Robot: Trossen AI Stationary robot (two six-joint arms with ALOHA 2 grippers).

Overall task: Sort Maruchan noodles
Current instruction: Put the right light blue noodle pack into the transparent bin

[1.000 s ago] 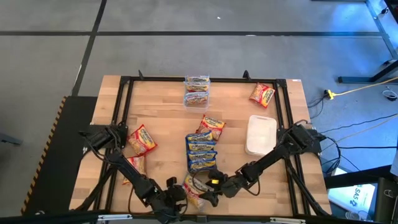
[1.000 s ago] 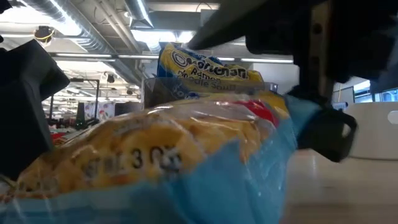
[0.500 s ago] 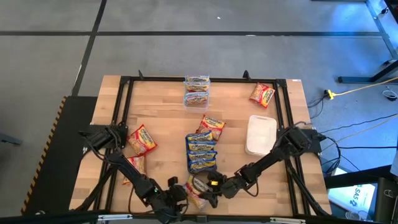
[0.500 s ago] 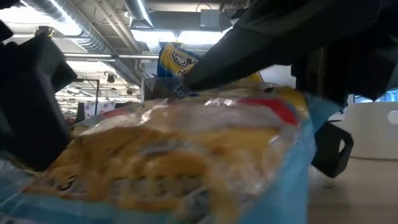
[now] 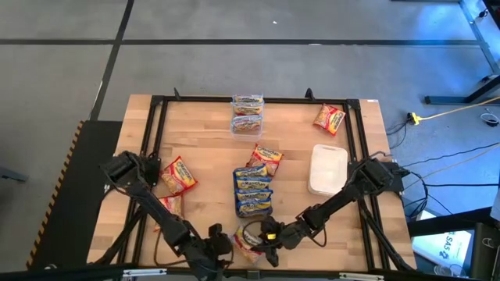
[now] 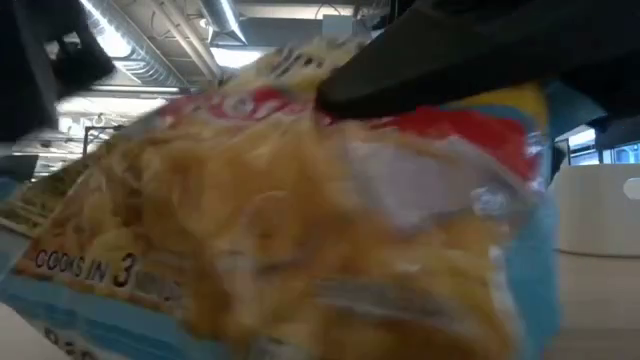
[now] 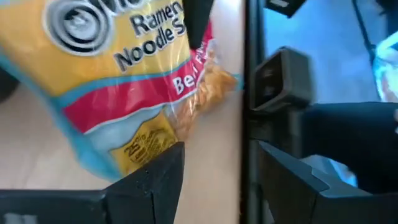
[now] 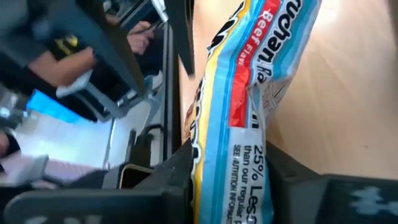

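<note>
A Maruchan noodle packet with a red band [image 5: 248,243] sits at the table's near edge, between my two grippers. It fills the low view [image 6: 300,200]. My right gripper [image 5: 264,239] is shut on it. My left gripper [image 5: 217,243] stands open just left of it, and in the left wrist view the packet [image 7: 124,68] lies beyond its fingers [image 7: 214,168]. Whether a left finger touches the packet's corner, I cannot tell. Other noodle packets are on the table: blue ones on edge in a tub mid-table [image 5: 253,191] and red ones lying flat at the left [image 5: 177,175]. My right gripper pinches the packet between its two fingers at one end [image 8: 231,163], by the small print. The fingers come from the table's right, slanting down, and lie across the packet. The packet stands on edge between them, tilted up.
A clear tub [image 5: 247,114] holding packets stands at the far middle. One more packet [image 5: 329,118] lies at the far right. A white tray [image 5: 327,168] sits right of centre. A black frame [image 5: 156,140] runs around the tabletop.
My right gripper has rolled and shut on the red-band packet. The packet has tipped from lying nearly flat to standing up on edge. My left gripper has risen a little beside it, still open.
</note>
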